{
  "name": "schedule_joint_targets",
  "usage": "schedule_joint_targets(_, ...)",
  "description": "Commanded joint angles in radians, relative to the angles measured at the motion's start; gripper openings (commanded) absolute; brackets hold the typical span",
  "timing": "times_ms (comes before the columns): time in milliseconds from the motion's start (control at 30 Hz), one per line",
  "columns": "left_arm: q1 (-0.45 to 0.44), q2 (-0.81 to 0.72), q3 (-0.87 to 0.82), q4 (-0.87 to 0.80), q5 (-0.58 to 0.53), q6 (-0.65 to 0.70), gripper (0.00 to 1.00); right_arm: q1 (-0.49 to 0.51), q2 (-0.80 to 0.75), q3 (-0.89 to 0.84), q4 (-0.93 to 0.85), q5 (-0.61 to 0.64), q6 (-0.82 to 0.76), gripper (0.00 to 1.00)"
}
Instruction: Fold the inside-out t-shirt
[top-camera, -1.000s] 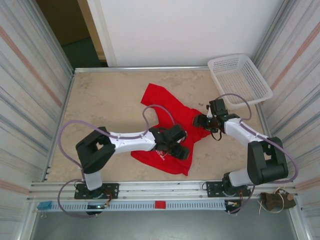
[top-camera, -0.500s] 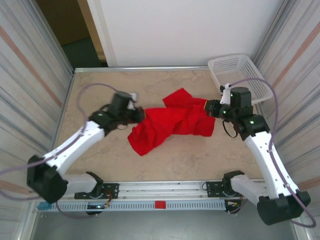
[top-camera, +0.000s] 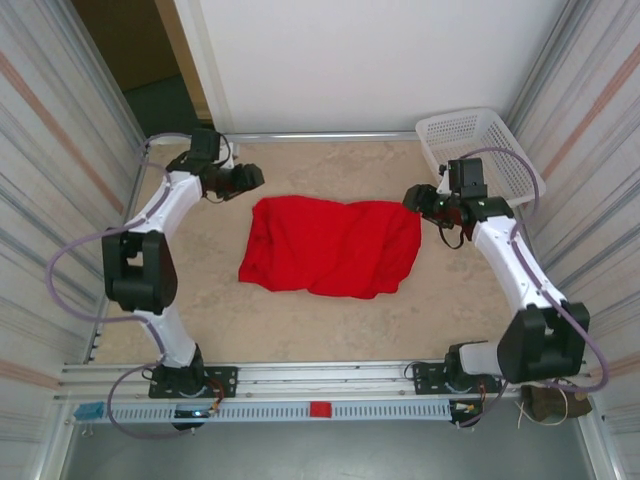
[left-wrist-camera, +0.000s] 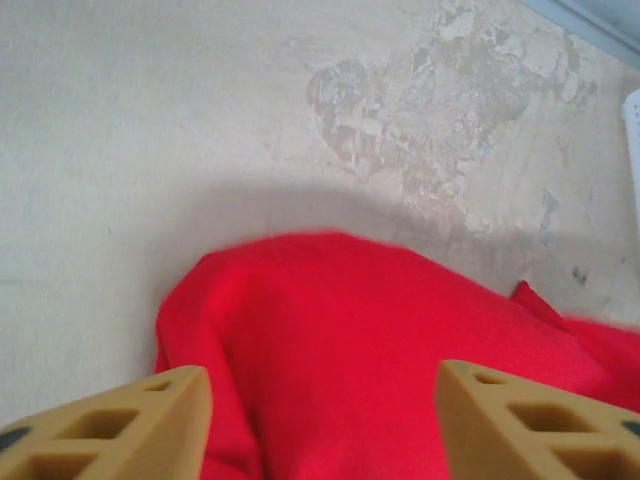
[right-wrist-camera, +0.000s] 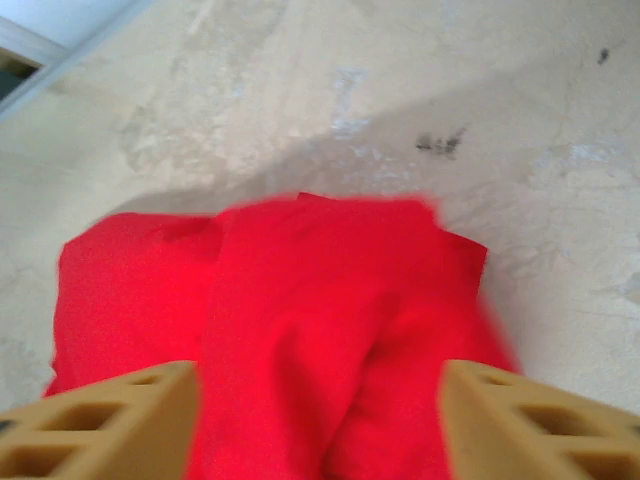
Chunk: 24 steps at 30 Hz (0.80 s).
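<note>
The t-shirt (top-camera: 330, 247) lay spread flat on the counter (top-camera: 205, 295), w/ left gripper (top-camera: 248, 180) & right gripper (top-camera: 412, 199) open & empty by its far corners, prob. so folding could start.

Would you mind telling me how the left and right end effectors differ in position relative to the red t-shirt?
The left end effector hovers beyond the t-shirt's far-left corner, with bare table between them; the right end effector sits right beside its far-right corner. The left one is near the table's far-left corner, the right one next to the white basket. Both are open and hold nothing.
</note>
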Motion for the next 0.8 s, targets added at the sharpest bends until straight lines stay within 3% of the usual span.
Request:
schedule_joint_targets(0, -0.046, -0.07, 0.05, -0.076, -0.017, 0.064, 0.7, 0.001, -0.061, -0.038, 0.01, -0.009, -0.016, 0.72)
schedule_joint_targets(100, -0.138, -0.172, -0.047, -0.054, -0.104, 0.078, 0.76, 0.002, -0.149, -0.16, 0.007, -0.005, -0.012, 0.75)
schedule_joint_targets(267, -0.428, -0.253, -0.222, 0.038, -0.268, 0.032, 0.78, 0.001, -0.234, -0.335, 0.015, 0.01, 0.027, 0.77)
schedule_joint_targets(367, -0.599, -0.183, -0.246, 0.089, -0.353, 0.0, 0.79, 0.0, -0.259, -0.398, 0.022, 0.04, 0.045, 0.79)
schedule_joint_targets(500, -0.763, 0.008, -0.137, 0.09, -0.426, 0.013, 0.81, -0.003, -0.259, -0.423, 0.027, 0.059, 0.062, 0.78)
schedule_joint_targets(633, -0.85, 0.17, 0.0, 0.06, -0.484, 0.064, 0.81, -0.016, -0.27, -0.423, 0.017, 0.083, 0.062, 0.78)
schedule_joint_targets(767, -0.86, 0.246, 0.053, 0.065, -0.476, 0.06, 0.82, -0.047, -0.291, -0.426, 0.009, 0.068, 0.064, 0.79)
